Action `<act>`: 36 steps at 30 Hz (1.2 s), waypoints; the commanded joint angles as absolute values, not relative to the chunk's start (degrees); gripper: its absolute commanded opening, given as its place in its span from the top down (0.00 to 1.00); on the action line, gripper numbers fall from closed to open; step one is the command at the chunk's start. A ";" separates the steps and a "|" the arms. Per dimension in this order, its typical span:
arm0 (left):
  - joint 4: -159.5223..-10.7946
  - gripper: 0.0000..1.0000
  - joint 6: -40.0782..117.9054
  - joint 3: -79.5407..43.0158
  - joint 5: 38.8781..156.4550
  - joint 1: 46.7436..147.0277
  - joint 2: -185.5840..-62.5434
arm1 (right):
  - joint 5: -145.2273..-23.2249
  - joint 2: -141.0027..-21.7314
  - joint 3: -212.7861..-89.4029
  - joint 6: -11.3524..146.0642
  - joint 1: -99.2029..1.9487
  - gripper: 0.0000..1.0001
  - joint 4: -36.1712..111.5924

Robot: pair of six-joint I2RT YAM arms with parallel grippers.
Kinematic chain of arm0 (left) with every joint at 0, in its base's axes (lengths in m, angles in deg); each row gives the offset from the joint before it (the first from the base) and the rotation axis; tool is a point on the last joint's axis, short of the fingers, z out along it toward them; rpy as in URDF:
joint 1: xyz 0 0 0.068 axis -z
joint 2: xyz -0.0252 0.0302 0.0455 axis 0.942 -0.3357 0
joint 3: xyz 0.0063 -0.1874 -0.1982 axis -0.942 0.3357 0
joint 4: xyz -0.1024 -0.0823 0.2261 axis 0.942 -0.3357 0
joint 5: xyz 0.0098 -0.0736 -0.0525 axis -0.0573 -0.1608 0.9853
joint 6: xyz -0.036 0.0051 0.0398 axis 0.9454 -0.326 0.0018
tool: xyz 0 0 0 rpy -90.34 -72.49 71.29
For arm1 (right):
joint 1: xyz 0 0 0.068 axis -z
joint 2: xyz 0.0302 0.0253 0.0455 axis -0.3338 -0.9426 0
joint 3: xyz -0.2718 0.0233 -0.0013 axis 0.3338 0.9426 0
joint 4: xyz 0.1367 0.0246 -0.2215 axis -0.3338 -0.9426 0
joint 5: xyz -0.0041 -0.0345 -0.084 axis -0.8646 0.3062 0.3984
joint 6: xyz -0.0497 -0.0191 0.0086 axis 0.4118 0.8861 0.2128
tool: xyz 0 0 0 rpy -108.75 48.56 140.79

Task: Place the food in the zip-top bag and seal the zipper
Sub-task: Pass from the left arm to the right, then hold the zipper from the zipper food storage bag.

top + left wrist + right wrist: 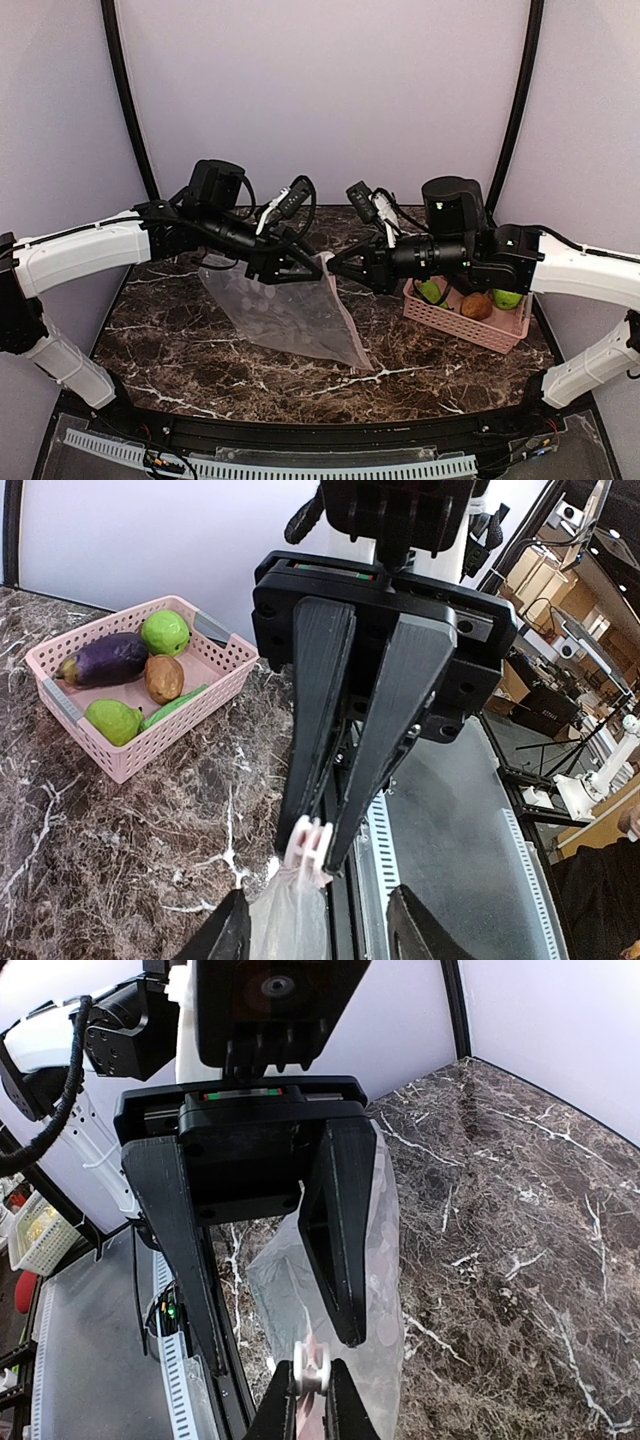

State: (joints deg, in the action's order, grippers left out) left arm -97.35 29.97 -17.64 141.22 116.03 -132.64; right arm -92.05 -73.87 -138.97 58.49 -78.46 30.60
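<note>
**At table centre: a limp bag pinched by its slider**

At the centre of the table (180,350), a little toward 12 o'clock, the zip-top bag (285,315) droops from its raised top corner. Its lower end lies on the marble toward 5 o'clock. The right gripper (314,844) has its fingers closed tight on the small white slider tab (311,1365) of the zipper (345,320), the pink strip down the bag's 3 o'clock edge. The left gripper (306,266) faces it from 9 o'clock. Its jaws stand well apart with film between them, apparently gripping nothing.

The bag looks like thin, soft film: almost weightless, slippery, and too limp to hold its own mouth open. A hold on the slider alone may run the zip rather than lift the bag. The firmer pink strip beside the tab seems the better purchase, one lip per gripper. Whether the mouth is open cannot be told.

The food sits in the pink basket (470,335) at 3 o'clock, well apart from the bag:
- eggplant (105,658)
- round green fruit (165,632)
- brown lump (163,677)
- green pear (113,720)
- cucumber piece (175,705)

All look light, hard and smooth. A pinch across the middle should suit, though the rounder ones may squirt free.
</note>
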 commanded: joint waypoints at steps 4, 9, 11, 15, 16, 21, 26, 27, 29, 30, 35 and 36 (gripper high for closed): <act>-97.25 0.54 29.68 -18.06 140.58 116.18 -130.25 | -93.88 -74.01 -139.17 58.90 -78.88 0.95 32.21; -96.76 0.59 29.82 -17.88 139.31 116.09 -129.89 | -94.61 -74.28 -139.34 58.90 -78.91 0.95 31.90; -96.54 0.67 30.14 -17.82 139.02 116.09 -129.80 | -95.01 -74.52 -139.50 58.94 -78.84 0.95 31.67; -96.02 0.80 30.39 -17.66 139.00 116.09 -129.79 | -95.27 -74.90 -139.82 58.98 -78.88 0.95 31.18; -96.00 0.82 30.36 -17.60 138.89 116.09 -129.72 | -95.20 -74.90 -139.82 59.04 -78.90 0.95 31.06; -95.83 0.97 30.23 -17.26 138.44 116.09 -129.29 | -94.66 -74.67 -139.81 59.13 -78.85 0.95 30.30; -95.96 0.99 29.80 -17.02 138.14 116.03 -128.84 | -94.16 -74.21 -139.42 59.12 -78.90 0.95 29.92; -96.12 0.99 29.75 -17.02 138.12 116.01 -128.83 | -93.99 -74.00 -139.31 59.14 -78.85 0.95 29.90; -96.39 0.99 29.51 -17.02 138.04 115.96 -128.67 | -93.57 -73.58 -139.04 59.16 -78.85 0.95 29.87; -96.40 0.99 29.46 -17.02 138.06 115.89 -128.56 | -93.37 -73.34 -138.87 59.22 -78.89 0.95 29.87; -95.69 0.99 30.05 -16.87 138.54 114.94 -128.13 | -93.23 -73.14 -138.42 59.17 -78.91 0.95 29.62; -95.35 0.99 30.34 -16.81 138.72 114.72 -128.08 | -93.28 -73.36 -138.38 59.12 -78.87 0.95 29.61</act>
State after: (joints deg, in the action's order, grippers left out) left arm -97.00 30.34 -17.58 138.42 115.99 -131.20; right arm -93.64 -74.52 -138.99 58.84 -78.46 30.93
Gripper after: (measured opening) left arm 0.007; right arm 0.069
